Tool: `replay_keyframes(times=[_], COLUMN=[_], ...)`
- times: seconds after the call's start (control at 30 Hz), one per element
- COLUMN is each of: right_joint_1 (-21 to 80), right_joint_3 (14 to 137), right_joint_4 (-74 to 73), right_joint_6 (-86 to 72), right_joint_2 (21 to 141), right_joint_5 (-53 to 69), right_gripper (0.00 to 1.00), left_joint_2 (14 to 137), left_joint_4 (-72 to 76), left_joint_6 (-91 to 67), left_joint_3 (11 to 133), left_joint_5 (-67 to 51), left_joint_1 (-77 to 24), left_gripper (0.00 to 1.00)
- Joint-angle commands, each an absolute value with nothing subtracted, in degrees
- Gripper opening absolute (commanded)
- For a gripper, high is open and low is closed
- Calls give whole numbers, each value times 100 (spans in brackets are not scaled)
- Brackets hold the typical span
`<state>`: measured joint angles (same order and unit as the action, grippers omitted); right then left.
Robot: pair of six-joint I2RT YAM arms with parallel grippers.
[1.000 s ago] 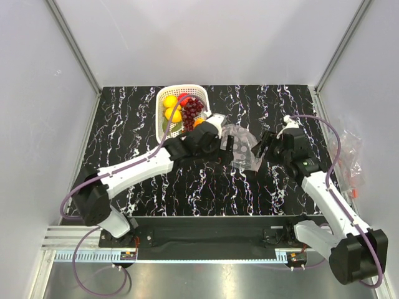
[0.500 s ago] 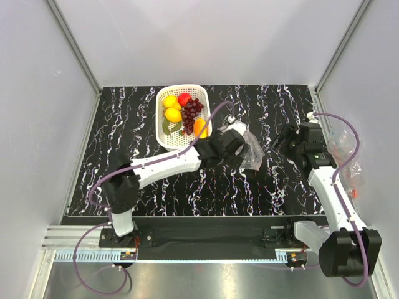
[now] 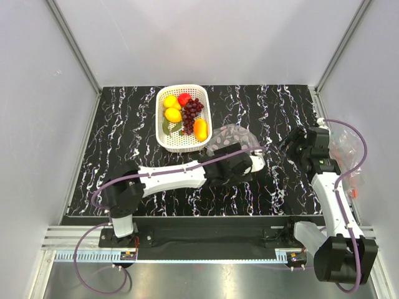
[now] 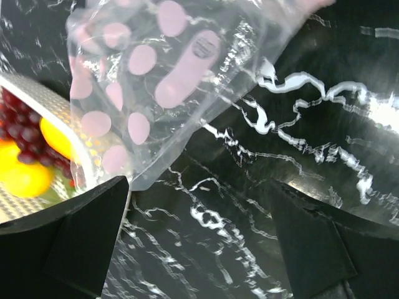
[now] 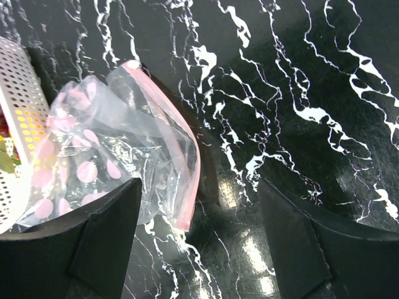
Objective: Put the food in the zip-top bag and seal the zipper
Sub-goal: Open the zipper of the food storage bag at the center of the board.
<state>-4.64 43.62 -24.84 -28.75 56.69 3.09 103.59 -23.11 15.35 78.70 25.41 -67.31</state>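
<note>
Zip-top bag against basket side

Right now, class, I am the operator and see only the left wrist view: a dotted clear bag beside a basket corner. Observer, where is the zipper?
Observer: The right wrist view shows the zipper, a pink strip curving along the edge of the zip-top bag that faces the right gripper.
Operator: Is that gripper holding it?
Observer: No; it is open and apart from the bag.
Operator: Any food inside?
Observer: None that shows; the top view has the food all in the basket, with a red apple at its far end.
</note>
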Motion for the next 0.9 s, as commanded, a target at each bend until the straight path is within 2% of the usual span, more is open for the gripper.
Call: replay_keyframes(times=[0.0, 0.1, 0.3, 0.37, 0.43, 0.47, 0.7, 0.87], right_joint_1=[-501, -518, -519, -527, -536, -536, -554, -562], right_joint_3=[4403, 4456, 4430, 4438, 4438, 4438, 4395, 4290], right_joint_4=[-2381, -2452, -2540, -2584, -2619, -2637, -2602, -2497], right_joint_6=[-2944, -2892, -2936, -2927, -2900, -2866, -2874, -2892], right_joint_2=[5371, 5335, 5081, 5054, 5054, 5062, 5036, 5027], right_joint_5=[448, 448, 642, 598, 528, 510, 492, 632], right_gripper=[82, 82, 83, 83, 83, 83, 83, 83], left_joint_2=[10572, 10906, 11715, 11988, 12076, 12050, 11366, 10232], left_joint_4=[-2476, -2513, -2715, -2768, -2664, -2602, -1803, -1205], left_joint_6=[2636, 2777, 2839, 2795, 2629, 2593, 1996, 1293], left_joint_3=[8305, 8630, 9324, 9509, 9598, 9572, 8632, 7439], left_joint_5=[2338, 2347, 2557, 2706, 3040, 3085, 3191, 2787], left_joint_1=[-6741, -6741, -6706, -6680, -6662, -6653, -6618, -6478], left_gripper=[99, 99, 90, 67, 32, 0, 0, 0])
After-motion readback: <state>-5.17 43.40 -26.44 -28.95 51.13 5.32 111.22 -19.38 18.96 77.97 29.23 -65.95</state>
